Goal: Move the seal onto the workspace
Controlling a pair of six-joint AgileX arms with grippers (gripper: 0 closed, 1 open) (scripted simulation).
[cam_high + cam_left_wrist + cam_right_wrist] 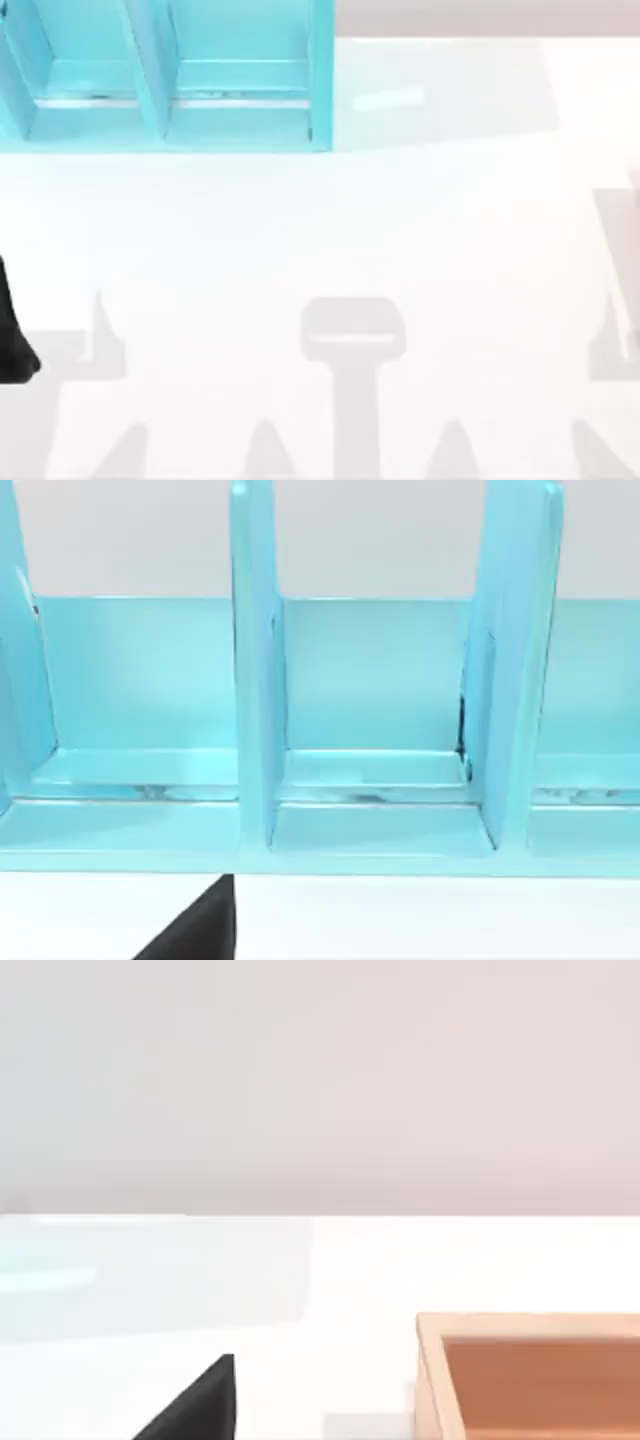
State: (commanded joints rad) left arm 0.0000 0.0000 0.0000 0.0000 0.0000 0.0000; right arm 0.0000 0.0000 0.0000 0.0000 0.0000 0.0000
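Left gripper [200, 930] noted as one black wedge-shaped tip low in the left wrist view, matte, sharp-edged; open or closed: cannot tell. Left arm [15, 330] seen as a dark angular wedge at the far left edge of the top view, low over the workspace [320, 230], well in front of the shelf unit [150, 100]. Shelf unit: turquoise, glossy, flat-panelled, set at the back left of the table, with upright dividers splitting it into box-shaped compartments. Closer look from the left wrist view: three compartments side by side, smooth floors with pale reflections, thin dark seams along some joints. Workspace: broad, flat, plain white, matte, with a soft grey shadow [352, 330] near its middle front. Right gripper [200, 1410] likewise logged as a single black wedge low in the right wrist view, above white tabletop; open or closed: cannot tell. Just beyond it in that view, resting on the white surface, a tan box-like piece [530, 1370], wooden-looking, rectangular, with a paler raised rim around a darker orange-brown recess. Seal: position cannot be told from these views; cannot tell whether the tan piece is it.
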